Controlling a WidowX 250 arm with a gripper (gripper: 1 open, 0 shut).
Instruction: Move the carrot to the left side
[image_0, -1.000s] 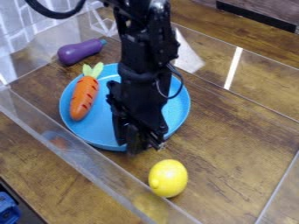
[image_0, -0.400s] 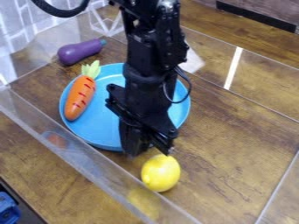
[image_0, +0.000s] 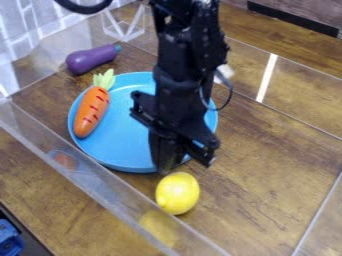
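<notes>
Scene: a single black robot arm (image_0: 187, 70) works over a wooden table (image_0: 287, 140) inside a clear-walled enclosure.
Carrot: the orange toy carrot (image_0: 91, 110) lies on the left part of a round blue plate (image_0: 114, 150), left of centre in the frame, green stem toward the top.
Gripper: the gripper (image_0: 179, 160) points down over the plate's lower right rim, jaws closed and holding nothing visible; it stands well apart from the carrot.
Lemon: a yellow lemon (image_0: 178, 193) sits on the wood just below the gripper, off the plate, near the bottom centre.
Eggplant: a purple eggplant (image_0: 94, 58) rests at upper left, beyond the plate.
Step in hand: judged from this layout, the reach for the carrot has not begun; the arm is at the wrong fruit's side of the plate.
Doing it well: the jaws likely need to open first, then travel left across the plate and come down across the carrot's thick middle, squeezing its narrow width, not its length.
Risk: a low sweep could nudge the lemon or drag on the plate rim; lifting clear before crossing looks safer.
</notes>
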